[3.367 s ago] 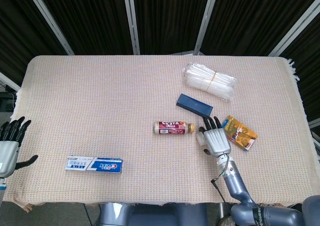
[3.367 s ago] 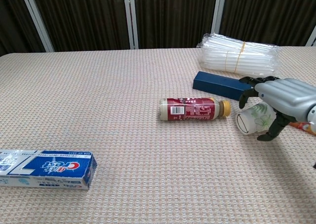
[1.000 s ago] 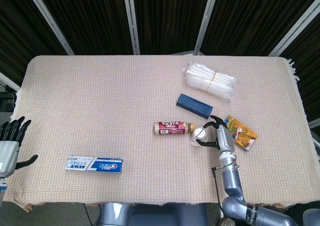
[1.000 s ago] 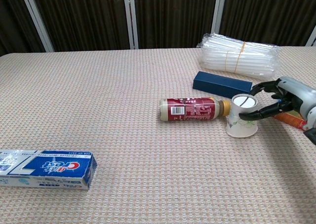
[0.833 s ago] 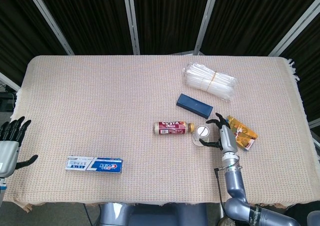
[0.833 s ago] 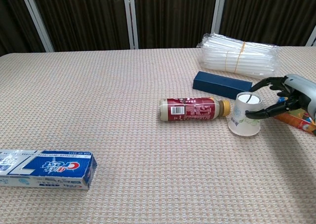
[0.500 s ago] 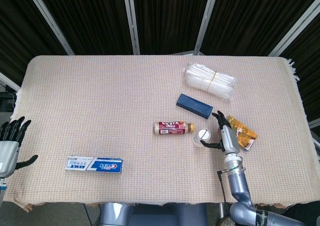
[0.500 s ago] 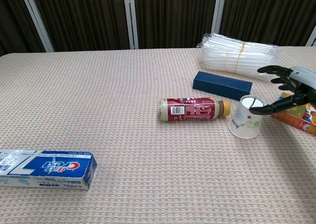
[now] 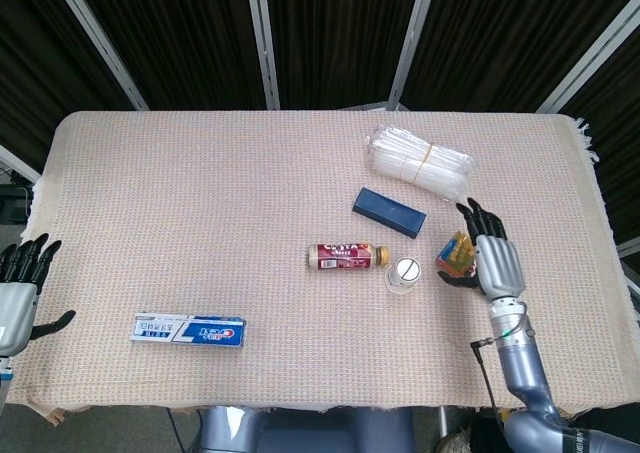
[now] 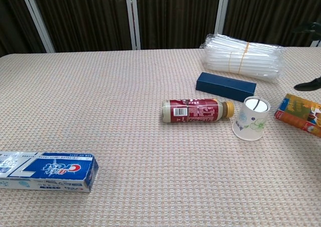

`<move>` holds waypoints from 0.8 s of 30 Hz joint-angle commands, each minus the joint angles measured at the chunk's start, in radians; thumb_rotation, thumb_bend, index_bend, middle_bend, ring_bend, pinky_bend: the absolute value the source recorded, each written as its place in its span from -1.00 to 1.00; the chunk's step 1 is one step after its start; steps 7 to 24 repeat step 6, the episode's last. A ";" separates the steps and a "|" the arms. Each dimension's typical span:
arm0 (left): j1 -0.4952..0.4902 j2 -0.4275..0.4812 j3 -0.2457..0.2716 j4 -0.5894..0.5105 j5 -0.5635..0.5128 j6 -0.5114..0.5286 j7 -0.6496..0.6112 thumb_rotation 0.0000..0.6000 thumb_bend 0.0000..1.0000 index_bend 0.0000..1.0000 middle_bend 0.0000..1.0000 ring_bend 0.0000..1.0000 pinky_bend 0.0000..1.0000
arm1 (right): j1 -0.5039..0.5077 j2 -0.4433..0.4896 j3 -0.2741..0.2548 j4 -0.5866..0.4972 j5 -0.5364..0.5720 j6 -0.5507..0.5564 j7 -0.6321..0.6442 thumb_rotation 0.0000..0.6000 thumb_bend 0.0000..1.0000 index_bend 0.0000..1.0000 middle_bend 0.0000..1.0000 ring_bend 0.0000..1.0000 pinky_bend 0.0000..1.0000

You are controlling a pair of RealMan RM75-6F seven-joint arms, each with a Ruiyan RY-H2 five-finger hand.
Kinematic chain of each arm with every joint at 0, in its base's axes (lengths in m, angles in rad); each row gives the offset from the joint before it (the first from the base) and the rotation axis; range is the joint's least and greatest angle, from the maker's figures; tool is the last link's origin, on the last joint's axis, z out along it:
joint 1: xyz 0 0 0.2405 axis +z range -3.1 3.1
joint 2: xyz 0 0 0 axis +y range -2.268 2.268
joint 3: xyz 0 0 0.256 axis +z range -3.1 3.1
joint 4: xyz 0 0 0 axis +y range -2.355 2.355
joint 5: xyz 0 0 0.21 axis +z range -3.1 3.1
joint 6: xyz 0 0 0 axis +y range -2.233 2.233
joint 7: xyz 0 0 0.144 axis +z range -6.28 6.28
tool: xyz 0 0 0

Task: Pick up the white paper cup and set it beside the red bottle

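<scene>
The white paper cup [image 9: 404, 273] [image 10: 251, 119] stands upside down on the cloth, just right of the cap of the red bottle [image 9: 346, 256] [image 10: 197, 110], which lies on its side. My right hand [image 9: 489, 261] hovers open to the right of the cup, fingers spread, over the orange packet; only its dark fingertips [image 10: 307, 85] show at the chest view's right edge. My left hand [image 9: 18, 293] hangs open off the table's left edge, far from everything.
A dark blue box [image 9: 389, 212] [image 10: 225, 86] lies behind the cup. A bundle of plastic-wrapped white straws [image 9: 418, 164] [image 10: 244, 55] sits at the back right. An orange packet [image 10: 300, 114] lies right of the cup. A toothpaste box [image 9: 187, 329] [image 10: 46, 171] is at the front left.
My right hand let go of the cup, opened and drew away to the right and up. The cup stays standing upside down by the bottle's cap. The left hand has not moved.
</scene>
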 commanded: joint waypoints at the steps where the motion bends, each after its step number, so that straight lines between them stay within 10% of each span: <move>1: 0.000 -0.001 -0.001 -0.001 -0.002 0.001 0.004 1.00 -0.81 -1.00 -1.00 -1.00 -1.00 | -0.014 0.053 -0.049 0.071 -0.091 0.041 -0.072 1.00 -0.81 -0.91 -1.00 -1.00 -1.00; 24: -0.001 -0.002 -0.003 -0.002 -0.006 -0.001 0.005 1.00 -0.81 -1.00 -1.00 -1.00 -1.00 | -0.033 0.065 -0.076 0.158 -0.129 0.084 -0.120 1.00 -0.82 -1.00 -1.00 -1.00 -1.00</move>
